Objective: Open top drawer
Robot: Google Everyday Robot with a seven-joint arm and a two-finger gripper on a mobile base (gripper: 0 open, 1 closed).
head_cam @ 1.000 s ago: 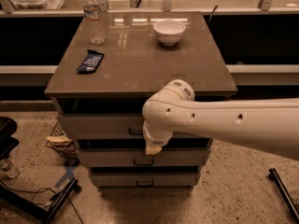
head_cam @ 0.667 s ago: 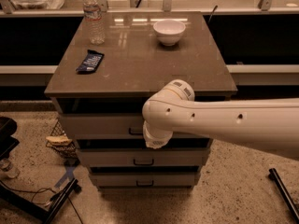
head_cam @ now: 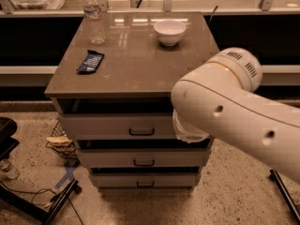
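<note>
A brown countertop (head_cam: 136,74) carries a clear water bottle (head_cam: 94,17) standing upright at its back left corner, a white bowl (head_cam: 169,32) near the back edge, and a dark blue snack packet (head_cam: 90,61) lying flat on the left. On the speckled floor (head_cam: 234,200) to the left sit a wire basket (head_cam: 60,142) and a blue tape cross (head_cam: 68,174).

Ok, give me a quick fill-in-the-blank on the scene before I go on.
1. The cabinet has ___ grey drawers.
2. Beside the water bottle and blue snack packet on top stands a white ___.
3. The top drawer carries a small ___ handle.
4. The gripper is hidden behind the white ___, near the top drawer's right end.
Missing words: three; bowl; black; arm.
</note>
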